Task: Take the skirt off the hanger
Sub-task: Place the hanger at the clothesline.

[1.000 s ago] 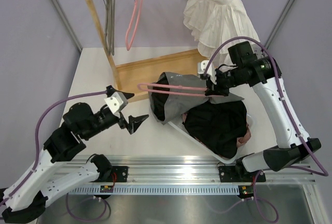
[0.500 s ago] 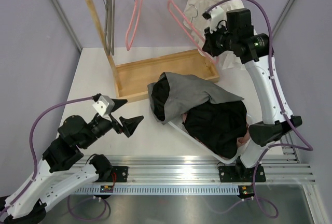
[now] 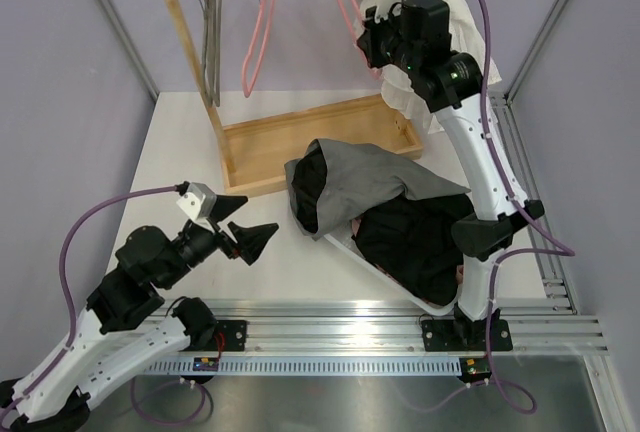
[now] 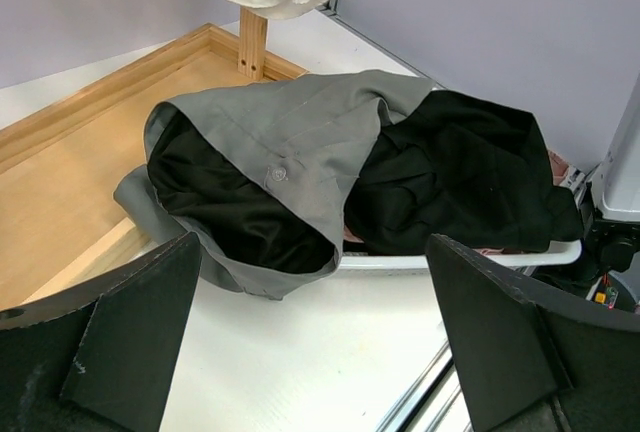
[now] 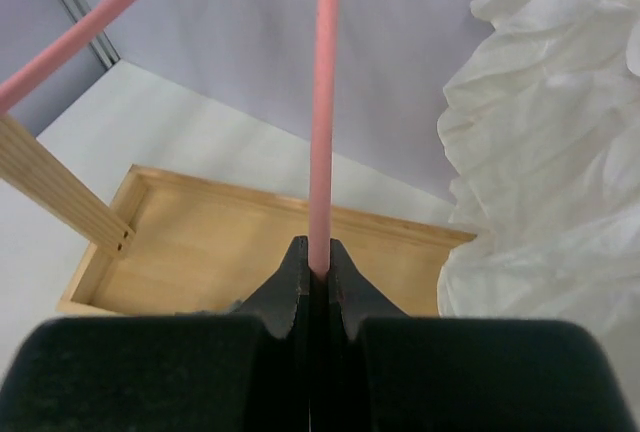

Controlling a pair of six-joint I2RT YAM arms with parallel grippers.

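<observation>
Off the hanger: grey skirt, black lining showing, slumped mid-table toward rt edge, draped partly over white bin of black clothes. Up at far edge, by top rail of wooden rack: rt gripper, pinched tight on rod of bare pink hanger, just beside white ruffled garment. Toward near-left corner: left gripper, splayed wide, holding nothing, well apart from skirt but pointed at it.
</observation>
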